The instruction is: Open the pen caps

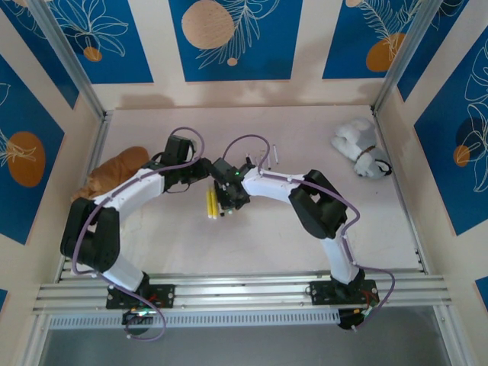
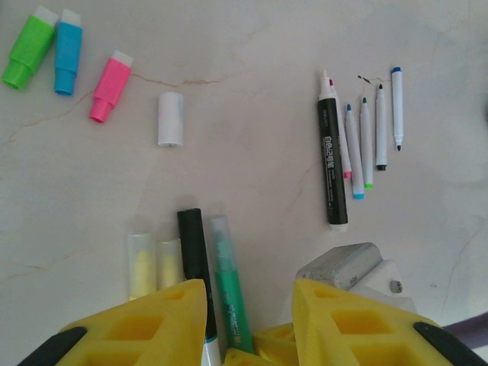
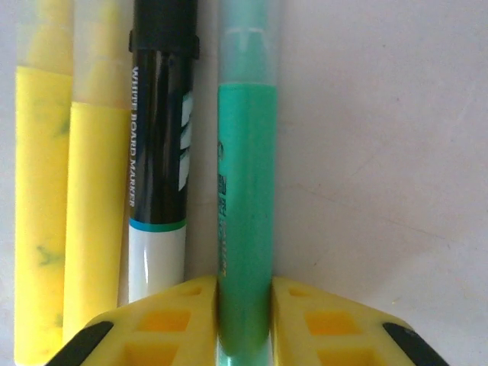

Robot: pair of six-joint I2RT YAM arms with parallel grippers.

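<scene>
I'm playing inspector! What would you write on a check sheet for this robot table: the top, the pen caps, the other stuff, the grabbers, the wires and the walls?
Surface: pale table, faint thin cracks.
Job's things: green cap, blue cap, pink cap and white cap lie loose; green highlighter, whiteboard marker and two yellow highlighters still capped.
Clutter: orange plush toy; white plush dog.
Grippers: right gripper shut on the green highlighter; left gripper open over the whiteboard marker and green highlighter.
Cables: purple cables loop along both arms.
Surroundings: blue leaf-pattern wall panels; metal rail at the near edge.
</scene>
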